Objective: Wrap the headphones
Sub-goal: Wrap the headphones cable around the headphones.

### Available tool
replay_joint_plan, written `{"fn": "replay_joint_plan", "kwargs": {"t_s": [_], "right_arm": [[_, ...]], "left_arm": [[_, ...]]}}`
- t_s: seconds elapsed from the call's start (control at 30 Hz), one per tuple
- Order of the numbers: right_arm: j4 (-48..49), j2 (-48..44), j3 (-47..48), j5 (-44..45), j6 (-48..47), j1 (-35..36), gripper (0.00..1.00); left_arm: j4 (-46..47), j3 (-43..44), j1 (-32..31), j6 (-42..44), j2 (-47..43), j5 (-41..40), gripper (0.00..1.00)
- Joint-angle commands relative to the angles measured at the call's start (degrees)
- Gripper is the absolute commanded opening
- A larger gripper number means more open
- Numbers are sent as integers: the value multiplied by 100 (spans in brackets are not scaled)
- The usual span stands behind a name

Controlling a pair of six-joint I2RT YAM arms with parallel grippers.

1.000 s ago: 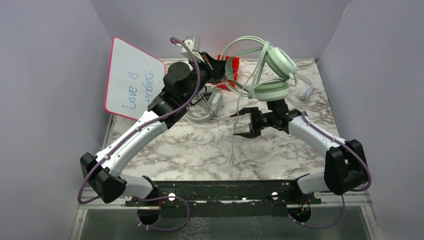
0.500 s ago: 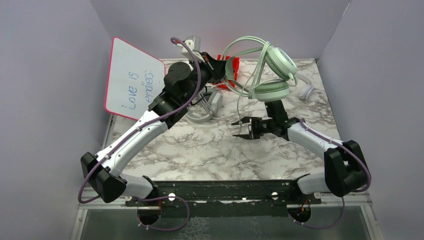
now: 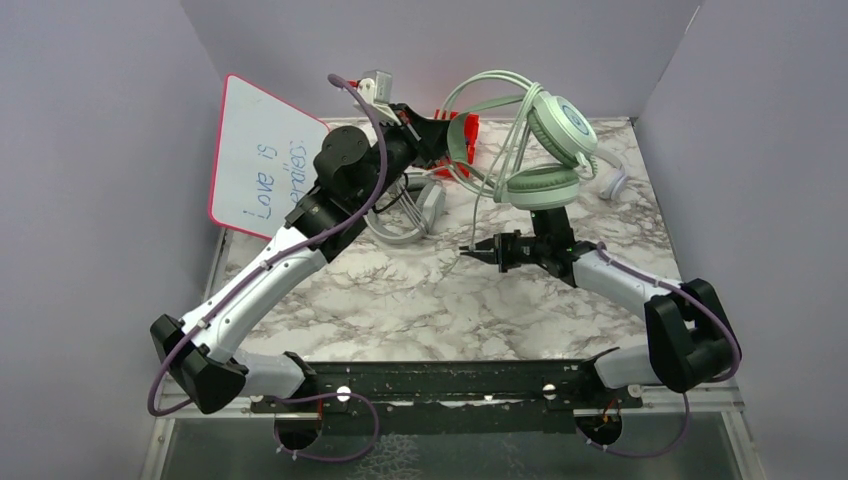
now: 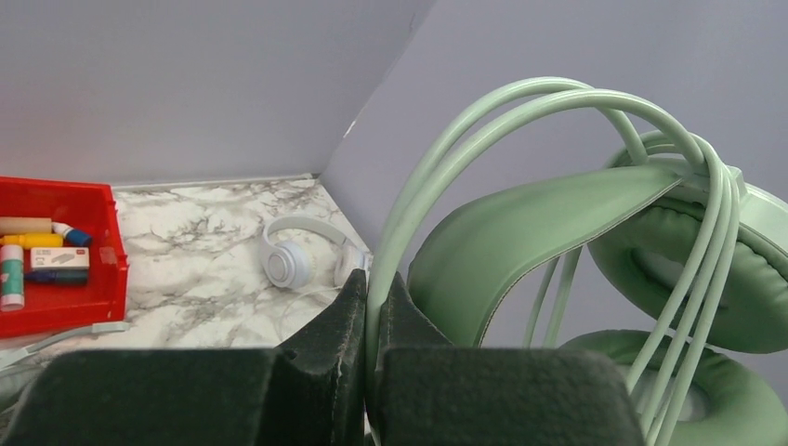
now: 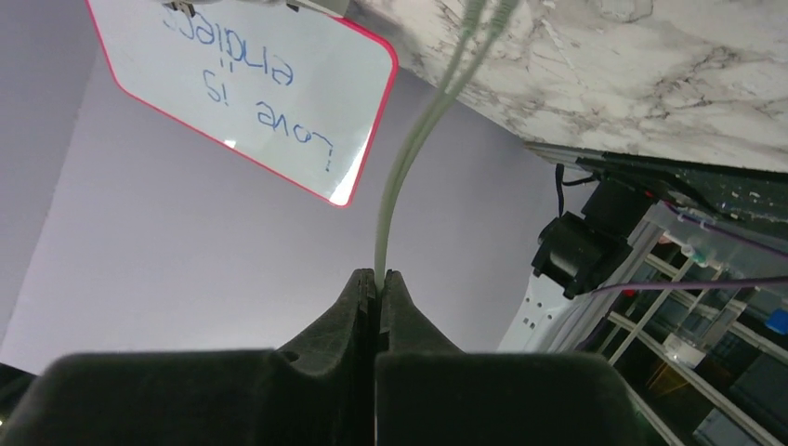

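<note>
The mint-green headphones (image 3: 545,150) hang in the air at the back of the table. My left gripper (image 3: 455,135) is shut on their thin headband wires (image 4: 437,167), with the ear cups (image 4: 688,260) to its right. Their long thin cable (image 3: 478,215) is looped over the headband and drops to my right gripper (image 3: 480,248), which is shut on it well above the marble. In the right wrist view the cable (image 5: 400,167) runs straight out from between the closed fingertips of the right gripper (image 5: 378,277). A grey-white headset (image 3: 415,210) lies under the left arm. A small white headset (image 3: 612,180) (image 4: 297,260) lies at the back right.
A red bin (image 4: 56,255) of small items sits at the back, partly hidden behind the left gripper in the top view. A pink-edged whiteboard (image 3: 265,160) leans against the left wall. Grey walls close in three sides.
My right gripper has shut on the hanging cable and shifted slightly back and left; the cable's loose end has left the marble. The left arm has raised the headphones a little.
</note>
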Motion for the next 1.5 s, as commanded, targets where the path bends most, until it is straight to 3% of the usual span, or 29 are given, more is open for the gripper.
{"fn": "replay_joint_plan", "kwargs": {"t_s": [0.0, 0.27, 0.37, 0.47, 0.53, 0.7, 0.87, 1.07, 1.27, 1.37, 1.47], "right_arm": [[848, -101, -345, 669, -128, -25, 0], [2375, -1045, -1137, 1132, -2513, -1386, 0], [3130, -1113, -1165, 389, -3590, -2093, 0], [3609, -836, -404, -505, -4925, -2420, 0], [3194, -684, 374, -1083, -5924, -2425, 2], [2697, -893, 1158, -1171, -6929, -2460, 3], [3126, -987, 1469, -1625, -7184, -2461, 4], [3409, -1422, 1550, -2135, -7394, -2456, 6], [3720, -1861, 1268, -2329, -7362, -2452, 6], [3921, -2181, 1063, -1971, -7121, -2452, 6], [4788, -2173, 1048, -2362, -6502, -2446, 7]], "left_arm": [[347, 381, -8, -547, -353, 557, 0], [-1269, 431, 0, -328, -817, 985, 0], [-1691, 452, 3, -100, -916, 1251, 0], [-2069, 436, 2, 94, -871, 1744, 0], [-2187, 269, 4, 132, -810, 2137, 0], [-2162, -327, 6, 231, -934, 2425, 0], [-2294, -602, 6, 488, -882, 2824, 0], [-2814, -802, 3, 963, -793, 2206, 0], [-2761, -970, 3, 916, -808, 1773, 0], [-2687, -1044, 12, 828, -817, 1718, 0], [-2717, -1041, 12, 824, -703, 1777, 0]]}}
